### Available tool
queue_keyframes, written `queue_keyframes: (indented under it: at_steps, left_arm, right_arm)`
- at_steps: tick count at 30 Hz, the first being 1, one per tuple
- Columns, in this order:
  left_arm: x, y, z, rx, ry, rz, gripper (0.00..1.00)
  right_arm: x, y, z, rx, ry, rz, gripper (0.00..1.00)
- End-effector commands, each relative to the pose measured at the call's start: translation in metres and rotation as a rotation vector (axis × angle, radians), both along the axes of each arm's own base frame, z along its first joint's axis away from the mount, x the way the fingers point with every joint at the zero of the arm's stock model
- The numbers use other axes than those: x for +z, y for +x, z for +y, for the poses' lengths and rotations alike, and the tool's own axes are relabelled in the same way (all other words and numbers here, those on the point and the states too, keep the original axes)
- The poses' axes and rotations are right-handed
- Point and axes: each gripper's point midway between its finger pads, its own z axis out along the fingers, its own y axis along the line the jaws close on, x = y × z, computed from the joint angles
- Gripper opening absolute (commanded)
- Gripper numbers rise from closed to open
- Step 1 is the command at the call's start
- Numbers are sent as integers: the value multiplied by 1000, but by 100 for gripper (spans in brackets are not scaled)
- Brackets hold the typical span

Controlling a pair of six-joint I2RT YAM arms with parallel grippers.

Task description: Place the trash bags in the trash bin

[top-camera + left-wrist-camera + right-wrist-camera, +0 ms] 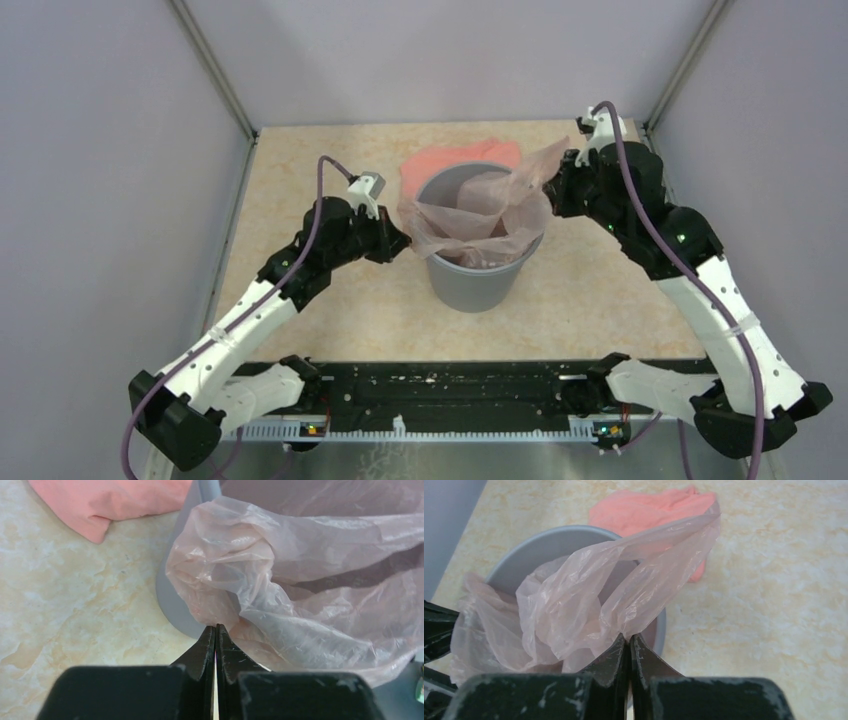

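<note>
The trash bag hides the trash bin's floor; the bin covers part of the salmon sheet.

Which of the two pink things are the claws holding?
The see-through pale pink bag draped over the grey bin: the left claw and right claw each pinch it. The opaque salmon sheet lies unheld behind.

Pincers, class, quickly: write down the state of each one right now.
Left pincer: closed, holding the trash bag.
Right pincer: closed, holding the same trash bag.
</note>
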Motion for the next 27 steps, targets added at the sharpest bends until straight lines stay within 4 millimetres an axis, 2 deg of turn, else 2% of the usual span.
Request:
queue_keyframes:
  at_steps: [1,4,8,12,20,27]
  left_arm:
    - [30,-19,-5,-114,-27,-61,5]
    - [27,-32,-8,-181,-27,-39,5]
    - [23,-46,-14,-265,-34,-17,5]
    - [7,-51,-14,-292,-1,32,3]
    - [-30,-43,-10,-236,61,145,0]
    - [-60,-27,-3,-157,133,216,0]
  right_arm:
    - [-17,-19,-35,-95,-75,39,0]
    - [-32,-31,-44,-114,-88,74,0]
    - [-55,-44,-46,-112,-74,124,0]
    - [-83,-51,-53,-143,-89,168,0]
    - [-116,-44,-59,-197,-122,198,0]
    - [-118,-37,-51,-186,-101,187,0]
